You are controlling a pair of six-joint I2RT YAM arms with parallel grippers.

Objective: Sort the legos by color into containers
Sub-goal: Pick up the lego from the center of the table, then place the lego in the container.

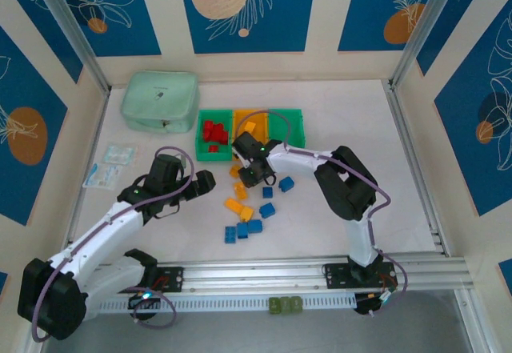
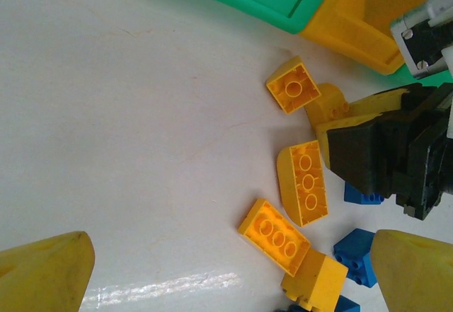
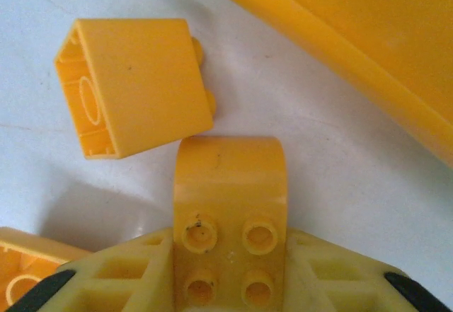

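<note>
1. Legos (image 1: pixel 250 209) lie loose on the worktop (image 1: pixel 344 113) in the top view, yellow and blue, just in front of a row of bins (image 1: pixel 302 129). Red bricks (image 1: pixel 212 133) sit in the left green bin (image 1: pixel 200 137). The right claw (image 1: pixel 246 174) is low among the yellow ones near the orange bin (image 1: pixel 240 117). The left claw (image 1: pixel 206 181) hangs beside the scatter.
2. From the left wrist, its fingers (image 2: pixel 42 269) stand wide apart, holding nothing, over flat yellow bricks (image 2: pixel 304 181).
3. From the right wrist, the right claw is clamped on a curved yellow brick (image 3: pixel 230 192) by its straight sides. A square yellow brick (image 3: pixel 134 85) lies just beside it.
4. These bricks look light, stiff and smooth, so probably slippery. Flat opposite sides suit a pinch better than studs or the rounded end.
</note>
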